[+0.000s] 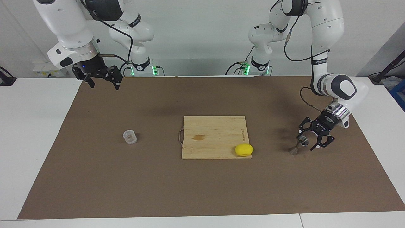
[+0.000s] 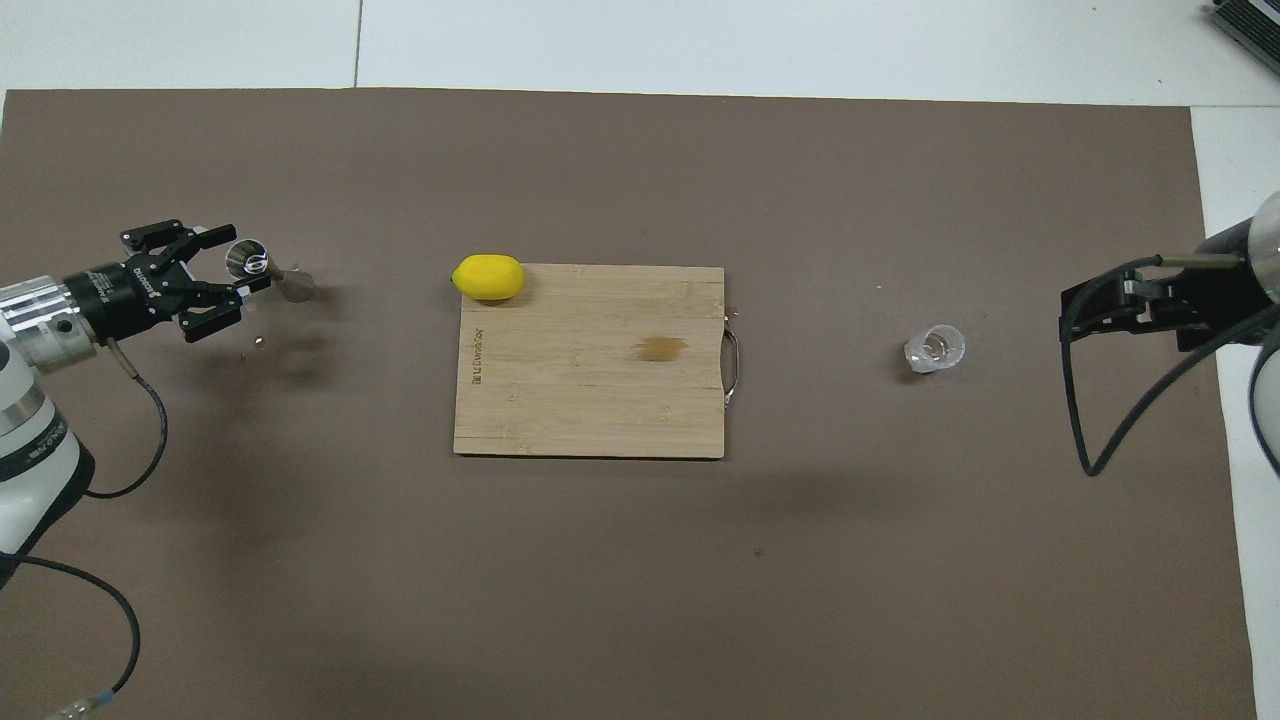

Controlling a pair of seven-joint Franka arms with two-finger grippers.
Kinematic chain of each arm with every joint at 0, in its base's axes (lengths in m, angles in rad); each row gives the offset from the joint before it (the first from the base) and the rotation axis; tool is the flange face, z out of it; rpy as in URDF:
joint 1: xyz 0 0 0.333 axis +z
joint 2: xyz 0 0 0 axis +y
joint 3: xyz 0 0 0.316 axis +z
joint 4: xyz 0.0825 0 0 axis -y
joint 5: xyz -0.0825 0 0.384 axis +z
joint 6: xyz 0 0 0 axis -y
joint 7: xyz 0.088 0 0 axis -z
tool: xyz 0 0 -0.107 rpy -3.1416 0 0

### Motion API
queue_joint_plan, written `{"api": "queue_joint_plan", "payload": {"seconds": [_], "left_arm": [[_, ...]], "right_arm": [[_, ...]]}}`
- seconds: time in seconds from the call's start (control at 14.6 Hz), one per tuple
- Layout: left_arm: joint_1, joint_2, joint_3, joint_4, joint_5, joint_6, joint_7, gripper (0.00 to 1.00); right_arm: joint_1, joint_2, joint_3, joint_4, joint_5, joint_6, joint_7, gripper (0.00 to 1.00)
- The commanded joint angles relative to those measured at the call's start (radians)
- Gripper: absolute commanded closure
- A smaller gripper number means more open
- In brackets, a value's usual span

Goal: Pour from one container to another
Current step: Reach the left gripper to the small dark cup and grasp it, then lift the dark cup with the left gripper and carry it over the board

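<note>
A rectangular bamboo cutting board (image 1: 214, 136) (image 2: 590, 360) with a small metal handle is seen in the middle of the brown mat (image 1: 202, 190) (image 2: 640, 580) that covers the white table (image 1: 31, 126) (image 2: 700, 40). A yellow lemon (image 1: 243, 149) (image 2: 488, 277) is placed at the corner of this board that is farther from the robots, toward the left arm's end of the table.

The small shiny steel hourglass-shaped jigger (image 1: 297, 146) (image 2: 268, 272) is found on the mat well apart from the board, toward the left arm's end. It stands upright, with its open mouth turned up. The jaws of this gripper are placed around the upper cone of the jigger, one on each side, but whether they already press on it cannot be told.

The small squat clear round cup (image 1: 129, 137) (image 2: 935, 348) is standing upright on the mat, well apart from the board, toward the right arm's end.

The right gripper (image 1: 102, 83) (image 2: 1085, 305) is held up in the air over the edge of the mat at the right arm's end, and the right arm waits there. Its jaws are spread apart and nothing is held between them.
</note>
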Motion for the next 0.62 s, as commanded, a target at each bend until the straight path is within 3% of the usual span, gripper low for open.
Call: {"api": "queue_joint_plan", "payload": {"seconds": [0.0,0.34,0.55], "left_arm": [[-0.003,-0.009,0.002,-0.021,-0.021,0.016,0.021,1.00],[-0.010,-0.007,-0.002,0.029,0.000,-0.011,0.030,1.00],[-0.016,-0.024,-0.068,0.101,0.068,0.012,0.074,1.00]], "right_arm": [[-0.008,-0.024,0.003,-0.028,0.006,0.005,-0.017,0.00],[-0.011,-0.027,0.003,-0.031,0.006,0.008,-0.017,0.00],[-0.011,-0.028,0.003,-0.034,0.006,0.007,-0.019,0.00]]}}
